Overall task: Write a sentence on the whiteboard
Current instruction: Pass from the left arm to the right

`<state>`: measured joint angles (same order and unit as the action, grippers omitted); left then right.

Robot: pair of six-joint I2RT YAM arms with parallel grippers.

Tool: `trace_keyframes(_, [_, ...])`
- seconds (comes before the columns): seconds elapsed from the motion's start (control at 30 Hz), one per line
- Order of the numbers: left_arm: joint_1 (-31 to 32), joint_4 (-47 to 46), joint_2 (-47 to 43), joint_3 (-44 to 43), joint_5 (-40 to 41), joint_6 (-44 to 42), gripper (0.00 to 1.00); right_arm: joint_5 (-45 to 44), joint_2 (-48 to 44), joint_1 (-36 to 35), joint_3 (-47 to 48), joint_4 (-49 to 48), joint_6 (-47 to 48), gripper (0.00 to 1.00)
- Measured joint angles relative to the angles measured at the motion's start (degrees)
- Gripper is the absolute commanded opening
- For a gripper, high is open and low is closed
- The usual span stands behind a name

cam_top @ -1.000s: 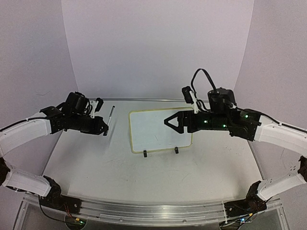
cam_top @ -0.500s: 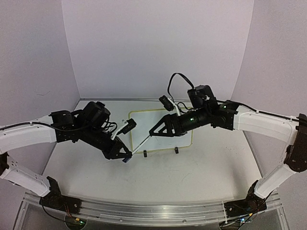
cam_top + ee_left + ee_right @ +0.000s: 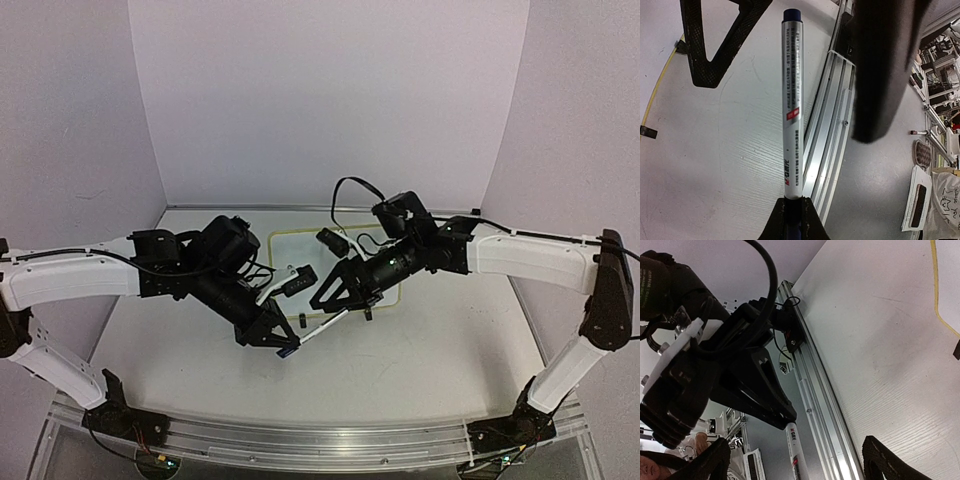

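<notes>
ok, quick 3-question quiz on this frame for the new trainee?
1. True or false: the left gripper is shut on the marker.
2. The right gripper is: A) open, near the marker's free end; B) shut on the marker; C) out of view.
3. Short answer: what lies on the table beyond both grippers?

Key: 1 true; 2 A; 3 the whiteboard.
</notes>
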<state>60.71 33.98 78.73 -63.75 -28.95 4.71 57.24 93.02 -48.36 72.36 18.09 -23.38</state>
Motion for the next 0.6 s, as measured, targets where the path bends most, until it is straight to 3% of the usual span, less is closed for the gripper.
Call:
trace_keyframes(0.43, [0.0, -0.94, 0.38, 0.0, 0.44, -0.48, 0.0, 4.55, 2.21, -4.71, 0.0, 0.69, 2.58, 0.79])
trace_keyframes(0.6, [0.0, -0.71, 0.49, 0.0, 0.4, -0.51, 0.0, 5.02, 2.56, -4.86, 0.0, 0.88, 3.07, 0.7])
